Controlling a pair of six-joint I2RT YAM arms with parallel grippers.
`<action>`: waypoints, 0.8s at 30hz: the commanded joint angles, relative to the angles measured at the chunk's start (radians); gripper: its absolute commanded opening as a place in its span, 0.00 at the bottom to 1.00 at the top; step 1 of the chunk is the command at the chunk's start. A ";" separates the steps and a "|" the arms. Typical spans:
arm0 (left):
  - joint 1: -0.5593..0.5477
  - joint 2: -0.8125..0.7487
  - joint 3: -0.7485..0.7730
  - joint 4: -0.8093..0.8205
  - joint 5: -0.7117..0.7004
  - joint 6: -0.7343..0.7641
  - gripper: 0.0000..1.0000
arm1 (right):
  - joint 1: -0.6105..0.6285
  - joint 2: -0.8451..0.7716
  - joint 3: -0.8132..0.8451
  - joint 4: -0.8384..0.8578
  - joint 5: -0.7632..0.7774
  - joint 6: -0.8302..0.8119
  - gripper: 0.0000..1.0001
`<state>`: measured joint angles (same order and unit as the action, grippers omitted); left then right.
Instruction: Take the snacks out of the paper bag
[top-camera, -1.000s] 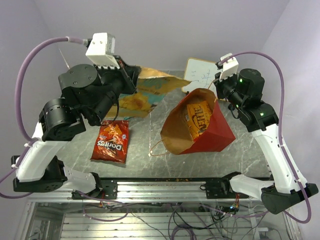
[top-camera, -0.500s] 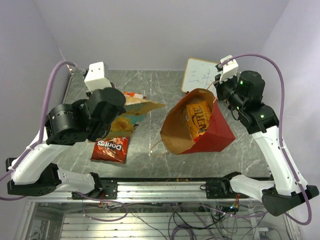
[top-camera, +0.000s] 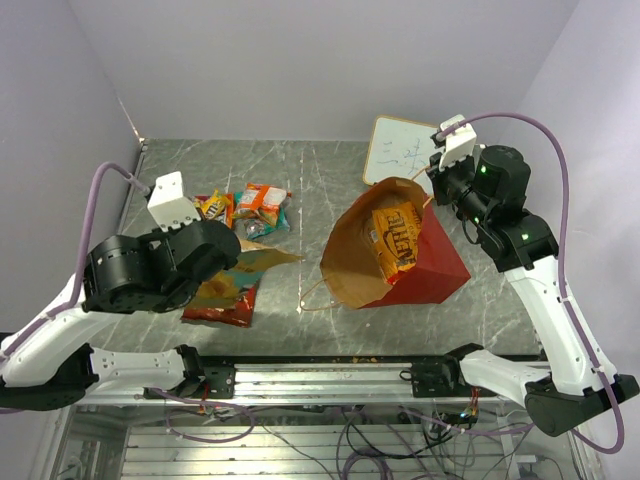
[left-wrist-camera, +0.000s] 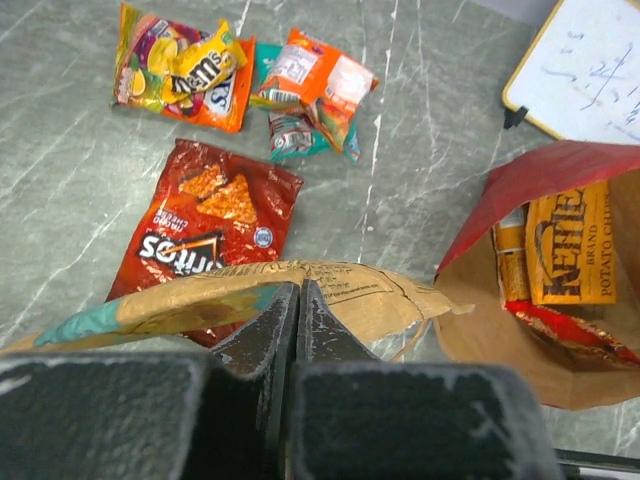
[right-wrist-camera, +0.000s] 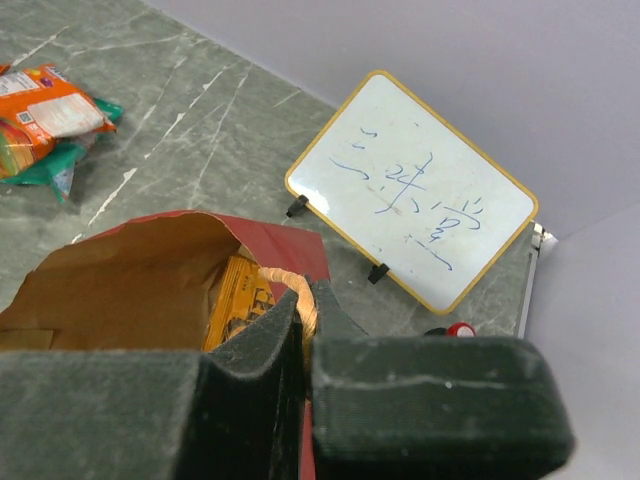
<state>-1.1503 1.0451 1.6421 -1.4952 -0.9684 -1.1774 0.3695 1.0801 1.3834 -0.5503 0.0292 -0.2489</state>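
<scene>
The red paper bag (top-camera: 432, 268) leans open toward the left, showing its brown inside. An orange chip bag (top-camera: 395, 238) and a red packet (left-wrist-camera: 570, 330) still sit in it. My right gripper (right-wrist-camera: 305, 295) is shut on the bag's cord handle (right-wrist-camera: 290, 283) at the top rim. My left gripper (left-wrist-camera: 298, 285) is shut on the edge of a large tan-brown chip bag (left-wrist-camera: 350, 290), held over the table left of the paper bag. Under it lies a red Doritos bag (left-wrist-camera: 210, 215). Farther back lie a yellow-orange pack (left-wrist-camera: 190, 70) and an orange-teal pack (left-wrist-camera: 315, 90).
A small whiteboard (top-camera: 395, 150) stands propped behind the paper bag, with a red-capped marker (right-wrist-camera: 460, 329) beside it. The left arm's bulk (top-camera: 160, 270) hangs over the near-left table. Purple walls close in the back and sides.
My left arm has swung back and down toward the near left, carrying the tan-brown chip bag away from the paper bag; the small packs behind it have come into view. The right arm holds still.
</scene>
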 joint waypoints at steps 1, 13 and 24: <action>0.004 0.005 -0.046 -0.002 0.031 -0.053 0.07 | 0.000 -0.017 -0.002 0.021 -0.005 -0.006 0.00; 0.130 0.071 -0.187 0.059 0.091 -0.041 0.07 | 0.000 -0.014 -0.009 0.036 0.008 -0.009 0.00; 0.566 0.219 -0.241 0.232 0.328 0.288 0.07 | 0.000 -0.006 0.002 0.036 0.020 -0.040 0.00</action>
<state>-0.6582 1.2316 1.3899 -1.3090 -0.7059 -1.0088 0.3695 1.0836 1.3727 -0.5434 0.0353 -0.2737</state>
